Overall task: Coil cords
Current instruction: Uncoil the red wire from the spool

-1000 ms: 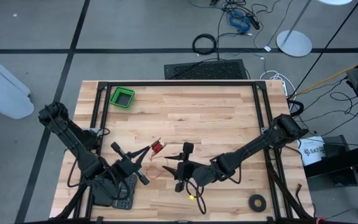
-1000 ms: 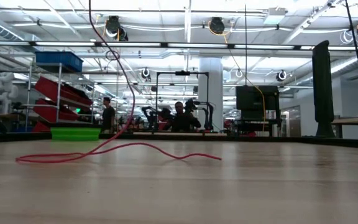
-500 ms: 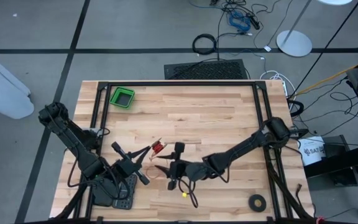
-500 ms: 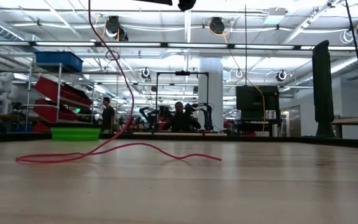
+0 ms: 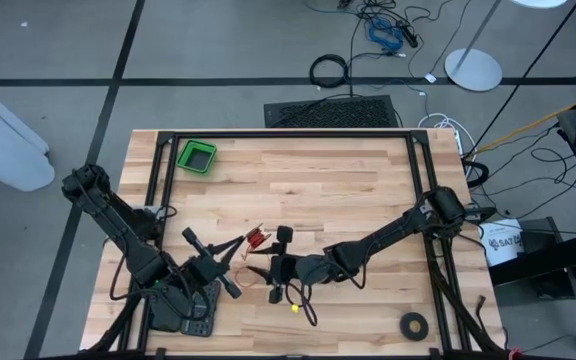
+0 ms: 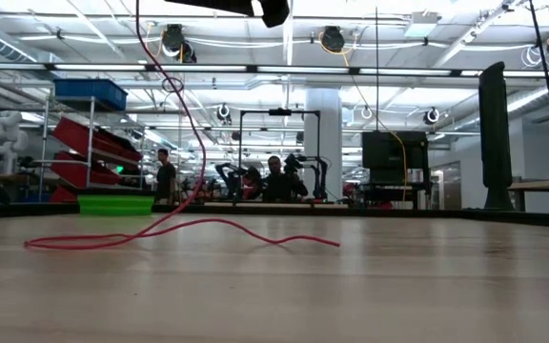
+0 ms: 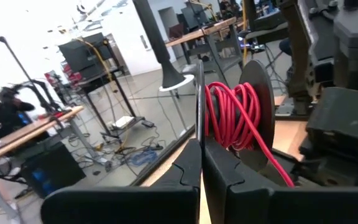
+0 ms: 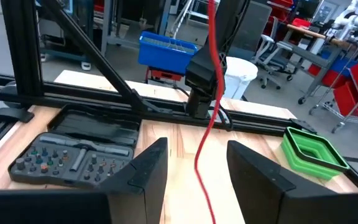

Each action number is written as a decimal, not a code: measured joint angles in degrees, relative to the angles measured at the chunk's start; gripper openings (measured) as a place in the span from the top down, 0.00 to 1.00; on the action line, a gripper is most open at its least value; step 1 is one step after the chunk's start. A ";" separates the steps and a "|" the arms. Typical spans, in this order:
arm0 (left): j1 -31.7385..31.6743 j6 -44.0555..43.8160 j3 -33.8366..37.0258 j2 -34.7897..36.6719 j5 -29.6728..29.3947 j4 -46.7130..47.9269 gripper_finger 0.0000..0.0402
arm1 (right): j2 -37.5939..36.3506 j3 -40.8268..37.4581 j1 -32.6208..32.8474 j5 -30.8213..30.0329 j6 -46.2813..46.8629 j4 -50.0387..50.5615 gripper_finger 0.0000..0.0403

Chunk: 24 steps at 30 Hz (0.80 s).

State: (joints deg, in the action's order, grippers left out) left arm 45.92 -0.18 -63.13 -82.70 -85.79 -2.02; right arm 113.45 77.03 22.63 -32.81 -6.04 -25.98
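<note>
Bin [image 5: 197,157]: green, at the table's far left corner, well apart from both arms; in the low view [image 6: 115,203] it shows as a low green strip at the far edge.
Left gripper [image 5: 230,251]: high over the front left part of the table [image 5: 348,190], pointing right. In the left wrist view [image 7: 201,158] its fingers are pressed together on a thin flat disc that stands on edge.
Spool [image 7: 235,115]: red cord wound in many turns between two thin discs, held up off the table at the left gripper's tip; in the high view [image 5: 254,237] it shows as a small red bundle just right of that gripper.
Cord [image 6: 179,233]: red. One end lies in loose waves on the table, and from there it rises steeply out of the top of the low view. In the right wrist view [image 8: 207,118] it hangs as a single strand between that gripper's fingers, touching neither.
Right gripper [image 5: 279,262]: near the table's front middle, just right of the spool, pointing left. Its fingers [image 8: 146,167] stand well apart, on either side of the hanging cord.
Tool tray [image 8: 73,155]: dark, beyond the right gripper, at the left arm's base.
Tape ring [image 5: 414,324]: black, flat on the table's front right corner.
</note>
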 joint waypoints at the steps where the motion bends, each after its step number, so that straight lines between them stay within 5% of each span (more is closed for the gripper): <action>1: -0.23 -0.58 0.00 0.00 0.46 0.00 0.99 | 0.12 0.00 -0.13 0.04 0.00 -0.29 0.62; 15: -2.82 -1.28 0.00 -1.07 5.85 -0.50 0.99 | 0.26 0.00 -0.50 0.12 0.70 -0.56 0.63; 24: -3.20 -2.57 0.00 -1.09 6.97 -0.48 0.99 | 0.26 0.00 -0.83 0.08 1.07 -0.58 0.84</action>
State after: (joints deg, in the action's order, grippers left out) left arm 42.72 -2.74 -63.13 -83.79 -78.82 -2.50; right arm 113.71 77.03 21.80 -32.73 -4.97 -26.57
